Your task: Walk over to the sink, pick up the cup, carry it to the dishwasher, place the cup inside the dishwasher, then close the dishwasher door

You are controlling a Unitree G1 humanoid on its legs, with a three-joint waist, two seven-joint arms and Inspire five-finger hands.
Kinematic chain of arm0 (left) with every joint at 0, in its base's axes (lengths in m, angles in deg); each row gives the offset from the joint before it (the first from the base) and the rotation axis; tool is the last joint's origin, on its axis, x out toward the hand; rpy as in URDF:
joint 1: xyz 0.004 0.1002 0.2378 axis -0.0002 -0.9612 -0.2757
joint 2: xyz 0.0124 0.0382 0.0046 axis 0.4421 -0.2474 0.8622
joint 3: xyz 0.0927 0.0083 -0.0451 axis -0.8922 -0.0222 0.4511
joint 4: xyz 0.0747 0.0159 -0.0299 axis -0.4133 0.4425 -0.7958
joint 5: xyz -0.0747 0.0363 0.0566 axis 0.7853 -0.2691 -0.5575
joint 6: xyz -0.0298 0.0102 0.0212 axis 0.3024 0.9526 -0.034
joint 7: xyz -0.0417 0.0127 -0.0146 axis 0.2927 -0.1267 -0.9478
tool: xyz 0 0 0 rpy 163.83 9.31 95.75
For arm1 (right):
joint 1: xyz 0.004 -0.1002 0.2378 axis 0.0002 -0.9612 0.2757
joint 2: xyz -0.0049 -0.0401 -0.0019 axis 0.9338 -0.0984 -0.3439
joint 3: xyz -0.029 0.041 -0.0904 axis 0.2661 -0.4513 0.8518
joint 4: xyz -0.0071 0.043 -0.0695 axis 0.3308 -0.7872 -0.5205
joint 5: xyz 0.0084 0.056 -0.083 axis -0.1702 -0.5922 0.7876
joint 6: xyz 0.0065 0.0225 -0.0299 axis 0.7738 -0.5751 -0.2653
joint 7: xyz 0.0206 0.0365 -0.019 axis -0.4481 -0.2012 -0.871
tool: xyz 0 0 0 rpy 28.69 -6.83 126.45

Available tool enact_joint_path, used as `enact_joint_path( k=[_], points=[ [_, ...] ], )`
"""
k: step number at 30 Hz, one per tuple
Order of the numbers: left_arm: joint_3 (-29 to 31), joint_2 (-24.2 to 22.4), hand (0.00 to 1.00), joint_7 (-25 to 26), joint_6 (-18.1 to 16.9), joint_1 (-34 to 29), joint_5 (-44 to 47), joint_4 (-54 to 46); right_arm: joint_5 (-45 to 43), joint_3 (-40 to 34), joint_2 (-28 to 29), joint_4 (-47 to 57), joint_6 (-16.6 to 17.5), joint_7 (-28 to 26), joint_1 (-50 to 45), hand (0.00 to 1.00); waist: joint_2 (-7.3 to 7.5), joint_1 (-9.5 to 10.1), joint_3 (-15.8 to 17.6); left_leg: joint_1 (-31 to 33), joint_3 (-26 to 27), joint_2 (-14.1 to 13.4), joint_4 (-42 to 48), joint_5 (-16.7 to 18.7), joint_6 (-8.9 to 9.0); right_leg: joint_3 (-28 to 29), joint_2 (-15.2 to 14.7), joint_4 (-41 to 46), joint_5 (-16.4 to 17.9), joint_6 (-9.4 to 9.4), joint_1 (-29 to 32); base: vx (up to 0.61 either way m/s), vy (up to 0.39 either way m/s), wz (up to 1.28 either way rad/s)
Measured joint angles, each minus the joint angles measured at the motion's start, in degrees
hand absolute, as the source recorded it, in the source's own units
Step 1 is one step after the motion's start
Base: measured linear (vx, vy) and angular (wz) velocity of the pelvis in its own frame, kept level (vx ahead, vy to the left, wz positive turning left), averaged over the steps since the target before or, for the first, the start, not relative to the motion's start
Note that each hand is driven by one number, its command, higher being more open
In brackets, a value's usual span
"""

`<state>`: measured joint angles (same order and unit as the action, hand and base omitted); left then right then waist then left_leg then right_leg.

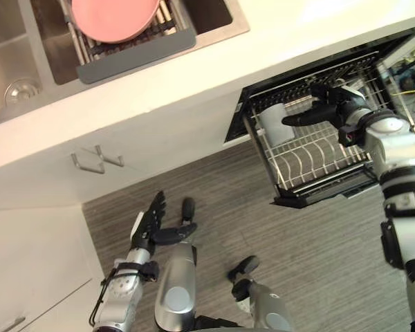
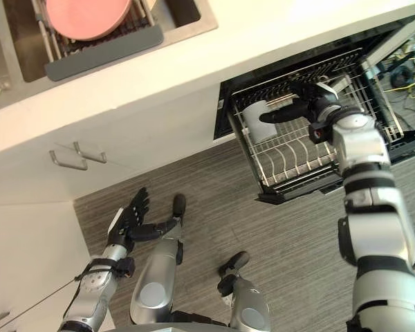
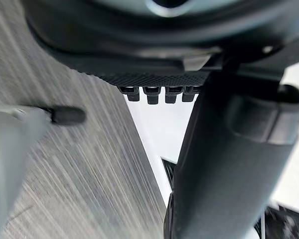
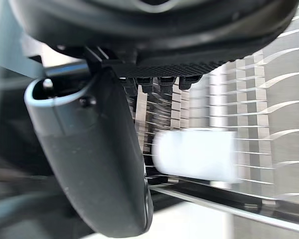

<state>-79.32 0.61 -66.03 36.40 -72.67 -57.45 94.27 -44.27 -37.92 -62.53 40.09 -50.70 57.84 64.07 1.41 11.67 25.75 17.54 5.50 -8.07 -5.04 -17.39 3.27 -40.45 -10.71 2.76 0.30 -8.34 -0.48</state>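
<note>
Grey plank floor [image 1: 318, 263] under white counter [image 1: 194, 90]. From the left eye: hovering the right hand [image 1: 332, 107], fingers straight and apart, over the pulled-out dishwasher rack [image 1: 311, 155], just beside the cup [image 1: 275, 122]. From the right eye: hanging the left hand [image 2: 128, 220] low over the floor, fingers straight. From the right wrist: showing the cup plain white, sitting among the rack wires, gripped by nothing.
</note>
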Motion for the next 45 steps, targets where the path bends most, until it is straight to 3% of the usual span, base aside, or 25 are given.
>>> enact_joint_path(
  k=[2, 4, 7, 8, 9, 10, 11, 12, 13, 14, 15, 17, 18, 20, 22, 25, 27, 32, 34, 36, 37, 38, 39, 42, 45],
  points=[
    [2.69, -2.55, 1.0, 1.42, -0.45, -2.91, -1.7, 0.3, 0.03, -6.39, 4.94, 12.95, 1.46, 1.55, -11.56, 1.0, 0.31, -1.54, -2.42, -0.51, 0.05, 1.17, 0.02, 1.29, -0.49, -0.81, -1.18, 0.76, 0.84, -0.8, -0.85, 0.05, 0.059, 0.3],
    [3.39, -3.38, 1.0, 1.78, -2.15, -7.32, -4.07, 2.51, -0.06, -13.44, 12.58, 30.52, 5.39, 1.91, -30.66, 1.0, 0.51, -4.52, -5.83, -2.24, 2.75, 3.72, 0.45, 4.29, -2.88, -3.2, -4.79, 3.72, 2.83, -2.6, -3.6, 0.12, 0.12, 0.59],
    [5.16, -4.89, 1.0, 1.49, -2.88, -9.51, -6.59, 6.27, -1.26, -19.55, 20.0, 39.49, 11.63, 0.01, -44.05, 1.0, 0.11, -8.03, -7.58, -3.06, 5.33, 5.79, 5.24, 7.85, -4.38, -2.18, -10.04, 11.38, 3.41, -2.24, -5.47, 0.08, 0.145, 0.48],
    [5.98, -5.51, 1.0, 1.53, -3.07, -9.95, -7.25, 7.43, -1.31, -21.12, 21.99, 40.68, 13.32, -0.53, -46.34, 1.0, 0.19, -8.79, -7.97, -4.0, 5.2, 6.46, 6.14, 8.97, -4.96, -0.56, -11.83, 15.16, 3.15, -0.88, -5.46, 0.1, 0.224, 0.39],
    [7.17, -5.91, 1.0, 1.55, -3.9, -10.11, -8.83, 9.23, -1.33, -22.78, 24.07, 41.46, 16.31, -1.04, -48.17, 1.0, 0.08, -9.27, -8.51, -5.88, 5.15, 6.89, 5.94, 9.69, -5.58, 1.88, -13.73, 21.21, 1.94, 4.35, -4.52, 0.08, 0.146, 0.32],
    [7.6, -5.97, 1.0, 1.73, -4.41, -10.3, -9.65, 10.12, -1.35, -23.23, 24.78, 41.9, 17.72, -1.21, -48.66, 1.0, -0.13, -9.53, -9.15, -6.7, 5.16, 6.9, 5.44, 9.86, -5.78, 3.95, -14.26, 24.42, 0.51, 7.88, -3.05, 0.11, 0.182, 0.36],
    [7.68, -5.85, 1.0, 2.23, -4.94, -10.67, -10.84, 11.67, -2.13, -23.46, 25.5, 42.96, 20.32, -1.4, -49.02, 1.0, -0.84, -10.16, -10.53, -8.07, 5.11, 6.86, 3.39, 10.91, -6.0, 11.56, -13.82, 29.96, -4.91, 13.25, 0.87, 0.16, 0.205, 0.72],
    [7.43, -5.82, 1.0, 3.09, -5.74, -10.15, -12.26, 13.72, -3.78, -23.62, 26.26, 45.21, 22.79, -1.62, -50.0, 1.0, -1.28, -12.17, -11.82, -9.88, 4.52, 7.14, -0.06, 13.28, -5.25, 19.47, -11.55, 32.47, -7.55, 11.01, 3.76, 0.24, 0.221, 1.26],
    [7.55, -5.19, 1.0, 3.67, -6.25, -8.8, -13.29, 15.08, -4.69, -23.78, 28.01, 48.05, 24.86, -1.9, -51.33, 1.0, -0.02, -14.16, -11.9, -8.61, 4.68, 8.05, 2.75, 15.4, -5.75, 23.89, -9.15, 33.34, 0.93, 7.35, 4.44, 0.24, 0.157, 1.45],
    [7.71, -4.89, 1.0, 4.21, -6.2, -8.28, -13.95, 15.51, -4.73, -23.79, 28.58, 50.61, 26.05, -1.73, -52.12, 1.0, 0.18, -14.53, -11.87, -7.64, 4.02, 7.82, 7.04, 16.47, -6.25, 26.11, -7.31, 34.21, 5.47, 6.08, 4.63, 0.25, 0.033, 1.49],
    [7.59, -5.14, 1.0, 4.72, -5.98, -8.07, -15.02, 16.06, -4.79, -23.46, 29.11, 54.21, 27.69, -1.7, -53.75, 1.0, 0.7, -14.94, -12.14, -8.96, 0.9, 9.6, 6.81, 13.33, -9.4, 29.03, -3.88, 33.15, 12.17, 4.84, 4.14, 0.17, -0.022, 1.14],
    [7.36, -5.19, 1.0, 5.19, -5.8, -8.07, -15.77, 15.99, -4.72, -22.89, 28.87, 55.85, 28.88, -2.27, -54.92, 1.0, 0.41, -15.34, -12.82, -11.15, -2.6, 10.38, 5.26, 12.92, -10.1, 30.32, 2.1, 26.31, 15.62, 5.61, 4.27, 0.16, -0.074, 1.17],
    [7.13, -5.04, 1.0, 5.01, -5.87, -8.11, -15.91, 16.02, -4.58, -22.15, 28.79, 55.46, 29.34, -2.23, -54.9, 1.0, 0.09, -15.38, -13.15, -11.86, -4.59, 10.38, 4.98, 12.92, -10.06, 30.95, 4.55, 21.49, 15.71, 5.8, 5.24, 0.12, -0.077, 1.01],
    [6.88, -4.77, 1.0, 4.38, -5.86, -8.45, -16.02, 16.04, -4.58, -20.58, 28.37, 54.74, 29.34, -2.36, -54.85, 1.0, 0.49, -15.08, -13.81, -12.63, -5.87, 10.76, 4.48, 12.88, -9.57, 31.98, 5.79, 14.52, 14.08, 6.16, 6.45, 0.11, -0.09, 0.68],
    [6.17, -3.82, 1.0, 3.6, -5.75, -9.06, -17.16, 16.17, -4.47, -18.36, 27.1, 53.29, 29.38, -2.63, -55.19, 1.0, 1.49, -14.78, -15.32, -14.64, -6.74, 12.56, 2.49, 12.69, -8.68, 32.25, 4.58, 10.78, 7.59, 5.73, 5.72, 0.18, -0.101, 0.61],
    [6.42, -4.16, 1.0, 3.74, -5.53, -9.56, -17.33, 17.75, -4.48, -16.68, 26.35, 51.66, 29.32, -2.13, -54.85, 1.0, -0.27, -13.94, -17.94, -16.13, -6.57, 11.29, -0.21, 11.73, -7.27, 30.46, 5.86, 3.66, 4.05, 5.43, 1.53, 0.24, -0.075, 0.24],
    [7.1, -4.3, 1.0, 3.78, -5.37, -10.1, -17.35, 18.03, -4.46, -16.18, 26.35, 51.45, 29.3, -1.36, -54.78, 1.0, -0.05, -13.84, -18.73, -16.41, -6.57, 11.01, 0.05, 11.65, -7.06, 30.0, 6.44, -0.12, 2.53, 5.27, -0.9, 0.23, -0.051, 0.09],
    [7.8, -5.04, 1.0, 5.06, -5.34, -10.07, -19.47, 20.22, -4.35, -14.77, 28.9, 51.46, 29.3, 0.98, -54.8, 1.0, 0.49, -13.77, -20.63, -18.67, -5.64, 10.78, 0.05, 12.05, -5.94, 30.51, 6.59, -1.62, 2.45, 5.15, -3.67, 0.15, -0.028, -0.07],
    [9.01, -5.79, 1.0, 6.81, -5.36, -10.19, -20.5, 20.95, -4.03, -13.56, 30.11, 51.45, 29.3, 1.12, -55.09, 1.0, 0.23, -13.2, -20.8, -19.71, -3.7, 10.24, 0.4, 14.0, -5.78, 31.49, 7.02, -1.65, 2.48, 5.1, -4.31, 0.04, -0.015, -0.33],
    [11.69, -6.84, 1.0, 9.48, -5.37, -10.62, -20.66, 22.34, -4.05, -12.19, 31.26, 51.56, 29.43, 1.12, -56.43, 1.0, -0.16, -12.67, -20.84, -14.63, -2.33, 9.21, 12.48, 22.59, -5.2, 31.73, 7.62, -1.5, 3.01, 5.31, -5.01, -0.01, -0.022, -0.24],
    [12.27, -7.17, 1.0, 10.15, -5.46, -11.02, -20.94, 22.22, -4.1, -11.92, 31.28, 52.1, 29.5, 1.09, -57.0, 1.0, -0.21, -12.44, -20.79, -13.01, -1.51, 8.82, 16.64, 24.93, -5.1, 31.57, 7.67, -1.55, 3.84, 5.78, -5.41, -0.04, -0.026, -0.04],
    [12.85, -7.88, 1.0, 11.28, -4.99, -11.48, -21.96, 22.71, -4.63, -12.0, 31.16, 52.46, 29.66, 0.98, -57.63, 1.0, -1.4, -12.43, -20.57, -10.63, 0.62, 6.89, 22.71, 28.06, -3.87, 30.95, 8.31, -1.43, 4.08, 6.19, -6.05, -0.03, -0.01, 0.19],
    [12.52, -8.06, 1.0, 11.27, -4.38, -11.98, -23.17, 22.94, -5.15, -12.3, 31.0, 52.33, 29.99, 1.6, -58.02, 1.0, -1.71, -12.49, -20.57, -10.24, 4.91, 5.68, 23.36, 28.35, -3.35, 30.3, 8.07, -1.44, 4.1, 6.23, -6.46, -0.02, 0.013, 0.29],
    [12.81, -8.47, 1.0, 12.15, -4.32, -12.4, -24.24, 23.74, -7.02, -12.68, 30.95, 51.77, 31.51, 3.45, -57.78, 1.0, -1.85, -11.29, -20.4, -12.27, 6.04, 7.39, 17.79, 25.18, -4.96, 29.57, 6.5, -1.65, 4.14, 5.91, -6.39, -0.03, 0.035, 0.2],
    [13.97, -9.58, 1.0, 13.25, -4.4, -12.75, -24.46, 23.71, -7.03, -11.79, 32.16, 53.05, 32.85, 4.64, -57.8, 1.0, -1.92, -10.5, -20.39, -12.3, 5.8, 8.02, 17.74, 25.26, -5.67, 29.29, 6.06, -1.75, 4.45, 5.22, -6.43, 0.0, 0.037, 0.06]
  ],
)
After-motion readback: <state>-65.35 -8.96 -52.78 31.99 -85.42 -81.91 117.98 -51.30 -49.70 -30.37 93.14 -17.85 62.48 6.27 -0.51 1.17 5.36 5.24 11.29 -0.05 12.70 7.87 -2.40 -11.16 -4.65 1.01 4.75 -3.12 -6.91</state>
